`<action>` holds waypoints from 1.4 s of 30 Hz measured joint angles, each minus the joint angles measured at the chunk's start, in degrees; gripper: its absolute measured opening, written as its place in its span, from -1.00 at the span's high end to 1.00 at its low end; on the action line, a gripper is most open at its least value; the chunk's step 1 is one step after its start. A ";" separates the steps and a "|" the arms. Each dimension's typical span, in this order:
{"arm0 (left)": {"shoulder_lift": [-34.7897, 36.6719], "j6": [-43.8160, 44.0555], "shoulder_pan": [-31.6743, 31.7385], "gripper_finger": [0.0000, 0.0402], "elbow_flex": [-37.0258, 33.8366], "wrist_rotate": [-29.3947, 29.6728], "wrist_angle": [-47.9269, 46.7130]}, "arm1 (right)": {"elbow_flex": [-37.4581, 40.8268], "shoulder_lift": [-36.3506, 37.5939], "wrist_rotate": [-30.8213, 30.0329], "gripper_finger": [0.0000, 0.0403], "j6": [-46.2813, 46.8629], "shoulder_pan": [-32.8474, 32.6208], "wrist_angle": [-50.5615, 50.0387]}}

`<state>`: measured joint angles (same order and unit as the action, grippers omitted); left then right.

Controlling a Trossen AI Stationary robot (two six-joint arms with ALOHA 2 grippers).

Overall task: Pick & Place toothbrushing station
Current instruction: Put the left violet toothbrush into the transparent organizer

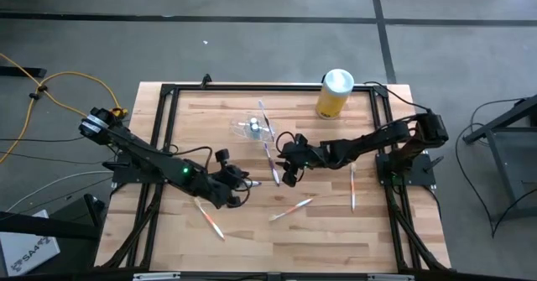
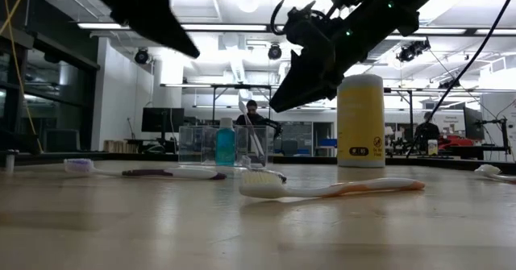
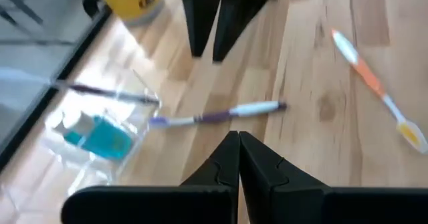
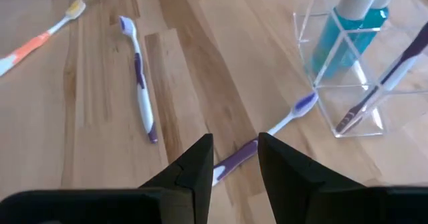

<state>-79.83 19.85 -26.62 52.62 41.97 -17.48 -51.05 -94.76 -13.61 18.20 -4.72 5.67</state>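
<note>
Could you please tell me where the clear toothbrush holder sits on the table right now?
In the high view, the clear holder stands toward the table's far edge near the middle, left of the yellow canister, just beyond the right gripper.

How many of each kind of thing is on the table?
Purple-and-white toothbrushes: 3
Orange-and-white toothbrushes: 3
Clear plastic holder: 1
Blue bottles with white caps: 2
Yellow canister with white lid: 1
Total: 10

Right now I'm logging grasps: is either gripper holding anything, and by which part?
Nothing is held. The left gripper is shut on nothing. The right gripper hovers open above a purple toothbrush lying on the table beside the clear holder.
</note>
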 joint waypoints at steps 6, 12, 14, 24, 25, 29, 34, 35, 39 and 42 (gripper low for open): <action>0.17 10.66 0.16 0.99 0.04 -5.80 -7.96 | 0.00 0.00 0.00 0.46 0.15 -1.32 -1.56; 0.17 15.77 1.08 0.99 0.04 -14.34 -14.47 | 0.00 0.00 0.02 0.46 0.03 -2.36 -1.90; 0.17 15.70 1.62 0.99 0.04 -16.72 -14.99 | 0.00 0.00 0.03 0.46 0.02 -2.48 -1.90; -1.75 1.99 5.31 0.99 -0.35 -24.54 -14.54 | 0.00 0.00 0.26 0.46 0.16 -2.48 -1.87; -2.46 0.92 5.76 0.99 -0.35 -25.75 -14.10 | 0.00 0.00 0.29 0.46 0.18 -2.49 -1.94; -5.04 0.32 7.12 0.99 -0.35 -29.02 -14.21 | 0.00 0.00 0.48 0.46 0.20 -3.16 -2.01; -5.89 1.05 7.20 0.99 -0.39 -29.22 -14.02 | 0.00 0.00 0.42 0.46 0.20 -4.18 -2.02; -5.90 1.51 7.05 0.98 -0.39 -29.22 -14.13 | 0.00 0.00 0.39 0.46 0.20 -4.36 -2.01; -5.89 2.08 6.49 0.90 -0.39 -29.37 -14.88 | 0.00 0.00 0.24 0.46 0.22 -4.87 -2.03; -5.89 3.34 6.20 0.80 -0.39 -29.63 -16.11 | 0.00 -0.02 0.26 0.46 0.25 -5.10 -2.03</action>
<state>-85.71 23.19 -20.42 52.23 12.35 -33.59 -51.05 -94.78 -13.35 18.45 -9.82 3.64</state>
